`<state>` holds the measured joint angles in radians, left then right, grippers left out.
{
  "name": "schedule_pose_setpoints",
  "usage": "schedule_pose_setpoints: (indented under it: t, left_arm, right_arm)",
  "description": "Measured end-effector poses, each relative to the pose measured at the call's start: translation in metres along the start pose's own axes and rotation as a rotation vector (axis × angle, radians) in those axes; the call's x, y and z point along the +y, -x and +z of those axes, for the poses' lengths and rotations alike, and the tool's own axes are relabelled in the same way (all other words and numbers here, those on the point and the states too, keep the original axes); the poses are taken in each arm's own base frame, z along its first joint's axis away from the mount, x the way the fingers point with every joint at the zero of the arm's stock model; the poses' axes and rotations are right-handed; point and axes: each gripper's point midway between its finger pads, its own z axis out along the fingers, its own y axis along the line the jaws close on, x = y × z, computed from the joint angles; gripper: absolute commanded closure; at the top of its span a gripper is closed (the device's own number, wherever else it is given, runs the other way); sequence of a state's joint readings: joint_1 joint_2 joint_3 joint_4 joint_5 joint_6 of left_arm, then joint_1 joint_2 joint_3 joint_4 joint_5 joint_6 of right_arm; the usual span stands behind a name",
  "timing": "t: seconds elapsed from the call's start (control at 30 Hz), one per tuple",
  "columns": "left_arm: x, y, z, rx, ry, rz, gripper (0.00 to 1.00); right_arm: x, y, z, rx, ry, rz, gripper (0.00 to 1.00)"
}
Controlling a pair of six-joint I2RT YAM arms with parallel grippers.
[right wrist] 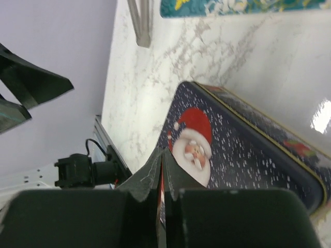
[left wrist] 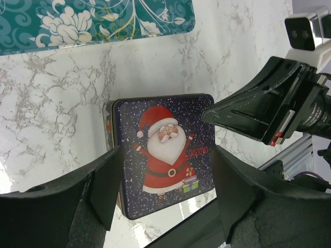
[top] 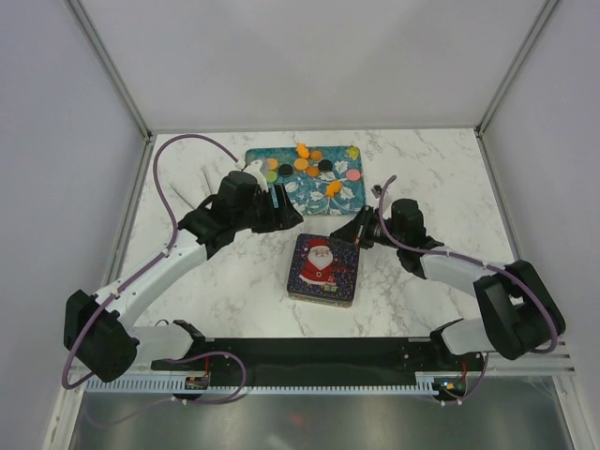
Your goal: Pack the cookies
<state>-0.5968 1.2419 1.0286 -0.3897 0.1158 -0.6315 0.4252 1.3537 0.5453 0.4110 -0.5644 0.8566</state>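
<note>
On the tray (top: 314, 199), cookies (top: 302, 165) show only from above; left gripper (left wrist: 164, 155) spread apart, right gripper (right wrist: 163, 155) pressed together.

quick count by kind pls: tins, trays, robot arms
santa tin: 1
floral tray: 1
arms: 2, left arm and right arm
total: 4

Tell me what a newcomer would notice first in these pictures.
The dark blue Santa tin, lid closed, sits in the middle of the marble table. Behind it, a teal flowered tray holds the colourful cookies, mostly orange. The left end effector is open between tray and tin; the right end effector is shut near the tin.
</note>
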Motion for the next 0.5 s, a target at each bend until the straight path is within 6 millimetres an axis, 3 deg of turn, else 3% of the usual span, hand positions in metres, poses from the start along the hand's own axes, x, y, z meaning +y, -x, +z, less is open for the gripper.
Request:
schedule_pose_setpoints:
  t: [0.27, 0.5]
  left_arm:
    - [0.001, -0.003, -0.001, 0.011, -0.001, 0.001, 0.25]
    - [0.001, -0.007, 0.003, 0.031, -0.004, -0.001, 0.26]
  right_arm:
    - [0.009, 0.021, 0.010, -0.044, 0.153, 0.044, 0.97]
    - [-0.024, 0.003, 0.015, -0.018, 0.150, 0.142, 0.97]
